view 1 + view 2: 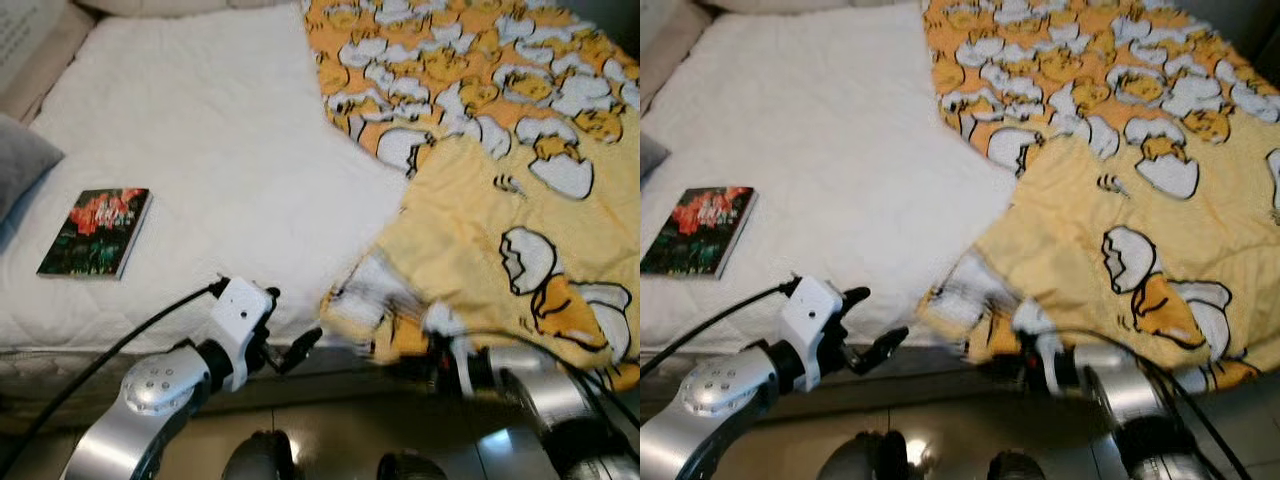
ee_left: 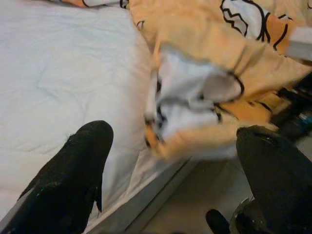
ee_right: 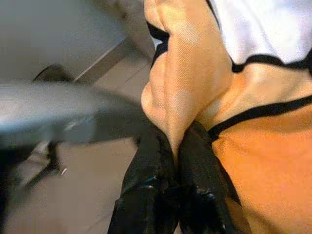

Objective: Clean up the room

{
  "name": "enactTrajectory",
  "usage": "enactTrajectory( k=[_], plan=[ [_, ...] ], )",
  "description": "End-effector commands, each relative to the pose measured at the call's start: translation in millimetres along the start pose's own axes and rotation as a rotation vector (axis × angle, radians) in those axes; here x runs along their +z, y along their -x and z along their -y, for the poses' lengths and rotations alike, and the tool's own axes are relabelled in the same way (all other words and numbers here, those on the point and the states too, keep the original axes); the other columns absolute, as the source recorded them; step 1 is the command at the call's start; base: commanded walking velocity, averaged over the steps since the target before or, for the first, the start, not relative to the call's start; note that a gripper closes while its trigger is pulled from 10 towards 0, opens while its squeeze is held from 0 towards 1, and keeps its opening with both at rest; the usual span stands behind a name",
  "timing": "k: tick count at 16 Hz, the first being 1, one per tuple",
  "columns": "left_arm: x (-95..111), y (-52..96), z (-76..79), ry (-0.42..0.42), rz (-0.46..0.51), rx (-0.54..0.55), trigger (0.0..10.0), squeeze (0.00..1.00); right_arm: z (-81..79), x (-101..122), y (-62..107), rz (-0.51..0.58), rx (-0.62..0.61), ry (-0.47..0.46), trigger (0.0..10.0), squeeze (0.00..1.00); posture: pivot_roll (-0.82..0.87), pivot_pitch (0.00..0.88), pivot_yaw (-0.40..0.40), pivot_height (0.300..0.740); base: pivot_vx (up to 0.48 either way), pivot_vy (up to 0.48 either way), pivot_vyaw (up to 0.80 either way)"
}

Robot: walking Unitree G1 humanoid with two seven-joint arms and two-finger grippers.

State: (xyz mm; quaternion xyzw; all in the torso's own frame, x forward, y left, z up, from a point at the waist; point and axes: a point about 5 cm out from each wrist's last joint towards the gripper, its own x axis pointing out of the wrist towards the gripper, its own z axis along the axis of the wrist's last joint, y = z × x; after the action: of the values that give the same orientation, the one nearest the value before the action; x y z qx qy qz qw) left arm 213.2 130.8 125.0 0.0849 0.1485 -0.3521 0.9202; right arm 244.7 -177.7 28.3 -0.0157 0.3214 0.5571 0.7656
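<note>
Right gripper (image 3: 175, 146) is pinched tight on a fold of the yellow-orange duck-print blanket (image 1: 500, 200), fabric squeezed between both black fingers (image 3: 146, 170), no gap showing. Held bit is the blanket's near corner at the bed edge, blurred in the head views, bunched up just ahead of the gripper.

Left gripper (image 1: 285, 352) is spread wide, holding nothing, fingers (image 2: 73, 170) well apart. It sits at the mattress (image 1: 200, 150) edge; the bunched blanket corner is just ahead of it and to its right, between the two fingertips in the wrist view, not touching.

From the right gripper the blanket spreads away up the bed, long axis running from the near edge toward the far end. It covers the bed's right part, with the underside turned up along a diagonal fold.

A book (image 1: 95, 232) lies flat on the bare white mattress, well beyond and left of the left gripper. A grey pillow (image 1: 18, 165) lies further left.
</note>
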Motion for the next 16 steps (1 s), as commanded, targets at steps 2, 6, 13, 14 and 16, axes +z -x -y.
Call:
enactTrajectory(
  k=[2,6,13,14,16],
  plan=[
    [-1.9,-1.7,4.6,-0.009,-0.003,-0.005,10.0,1.0,-11.6,-28.3,2.9,-0.223,0.033,0.051,0.0,0.0,0.01,0.061,0.036,0.74,0.0,0.0,0.0],
    [-3.9,-4.8,9.6,-0.021,-0.014,-0.032,10.0,1.0,-11.9,-50.0,-1.4,-0.304,-0.112,0.005,0.0,0.0,0.01,0.045,0.034,0.74,0.0,0.0,0.0],
    [-1.6,-10.8,0.5,-0.045,-0.001,-0.02,10.0,0.95,8.0,-45.7,-7.6,-0.267,-0.461,0.002,10.0,1.0,0.01,0.007,0.03,0.74,0.0,0.0,0.0],
    [-2.7,-9.9,-2.0,-0.042,-0.002,-0.007,10.0,0.93,7.0,-40.3,-7.2,-0.233,-0.461,-0.006,10.0,1.0,0.0,0.0,0.03,0.74,0.0,0.0,0.0],
    [-5.3,-9.8,-4.2,-0.044,-0.006,0.0,10.0,0.88,4.4,-36.7,-8.8,-0.202,-0.451,-0.023,10.0,1.0,0.0,0.0,0.025,0.74,0.0,0.0,0.0]
  ],
)
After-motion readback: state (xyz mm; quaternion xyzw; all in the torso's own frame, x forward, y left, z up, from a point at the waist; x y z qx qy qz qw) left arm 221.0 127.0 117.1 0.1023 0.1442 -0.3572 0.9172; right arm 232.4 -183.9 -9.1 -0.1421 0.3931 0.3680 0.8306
